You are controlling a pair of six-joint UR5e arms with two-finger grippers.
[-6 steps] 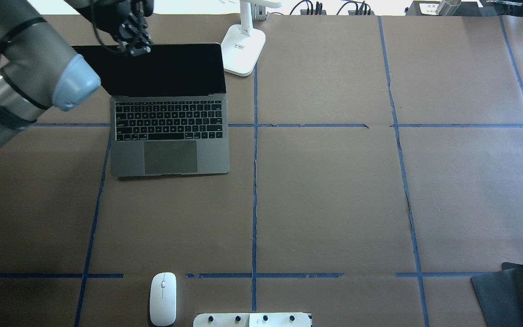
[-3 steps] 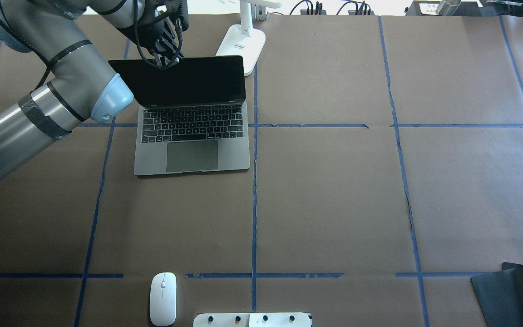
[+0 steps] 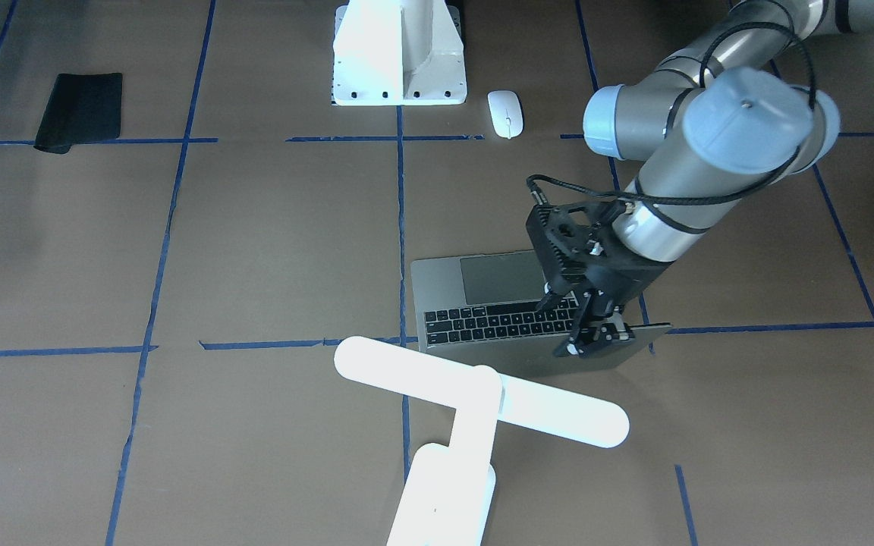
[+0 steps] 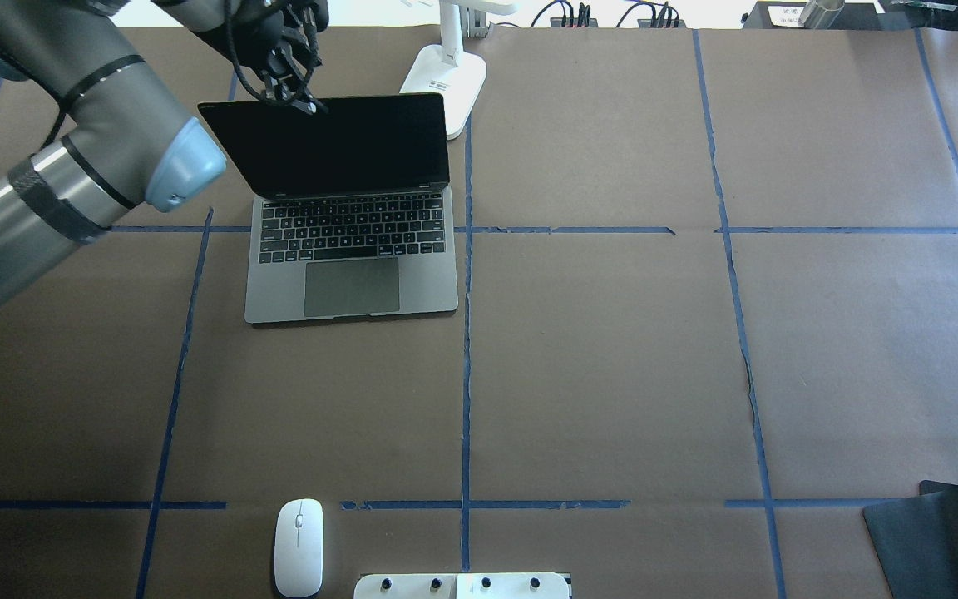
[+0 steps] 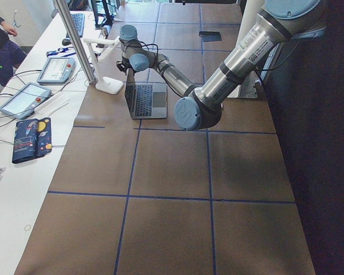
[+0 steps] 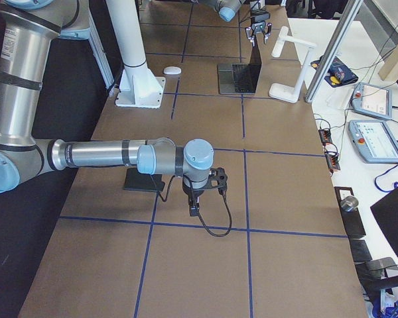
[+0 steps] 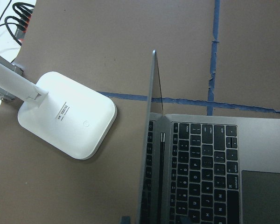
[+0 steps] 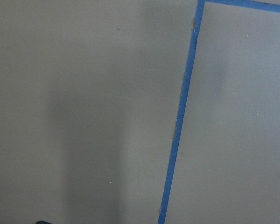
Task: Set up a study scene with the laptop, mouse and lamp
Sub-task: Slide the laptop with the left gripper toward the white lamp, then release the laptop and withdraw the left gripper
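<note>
The laptop [image 4: 352,249] stands open at the far left, dark screen upright, keyboard facing the robot; it also shows in the front view [image 3: 482,280] and the left wrist view [image 7: 200,163]. My left gripper [image 4: 292,93] is at the lid's top edge, jaws apart on either side of the thin lid [image 3: 596,341]. The white lamp [image 4: 444,83] stands just right of the lid, its bar head [image 3: 482,390] over the lid's far side. The white mouse [image 4: 298,547] lies at the near edge. My right gripper [image 6: 198,202] hovers low over bare paper; I cannot tell whether it is open.
A black mat [image 4: 932,541] lies at the near right corner. A white flanged pedestal [image 4: 462,585] stands at the near edge beside the mouse. Blue tape lines cross the brown paper. Cables and operator panels lie beyond the far edge.
The laptop slid right toward the lamp with my left gripper on its lid, then stopped. Since then the gripper has moved left along the lid's top edge and the lid leans slightly further back.
</note>
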